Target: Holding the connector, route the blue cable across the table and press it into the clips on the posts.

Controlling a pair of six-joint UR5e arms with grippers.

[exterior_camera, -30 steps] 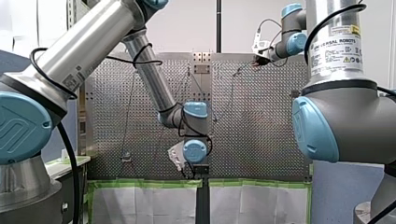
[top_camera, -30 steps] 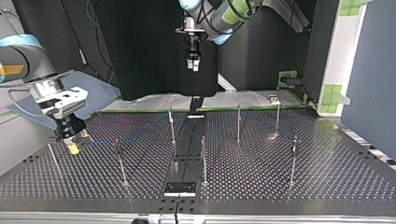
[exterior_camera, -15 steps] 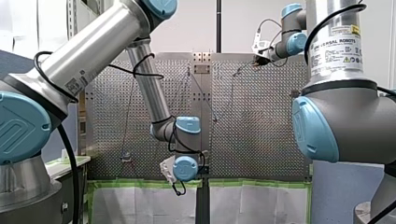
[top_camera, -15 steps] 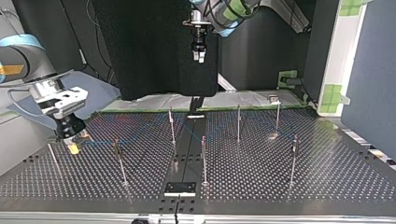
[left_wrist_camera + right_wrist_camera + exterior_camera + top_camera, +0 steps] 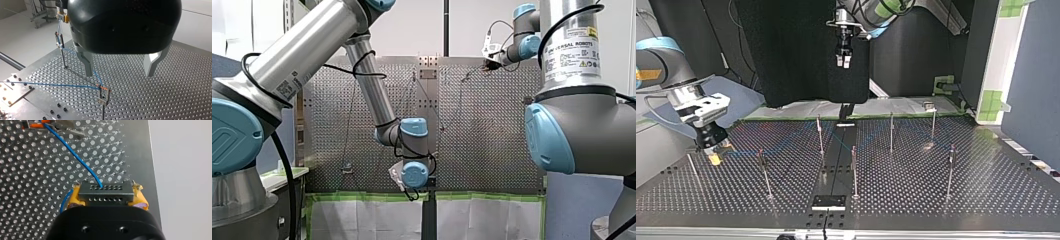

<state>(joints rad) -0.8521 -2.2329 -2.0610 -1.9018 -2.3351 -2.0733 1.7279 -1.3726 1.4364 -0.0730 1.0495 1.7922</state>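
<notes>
A white wall rises beyond the far end of the desk in the front view, and in the top view a black cloth hangs behind it. The desk is grey metal full of small holes, with green tape along one edge. My left arm bends over the middle; the left jaws are apart and empty, well above the desk. My right arm has the right jaws, with yellow pads, clamped on the connector near the desk's corner at the top view's left. Thin posts stand upright. The blue cable leaves the connector and meets a clip atop a post below the left jaws
</notes>
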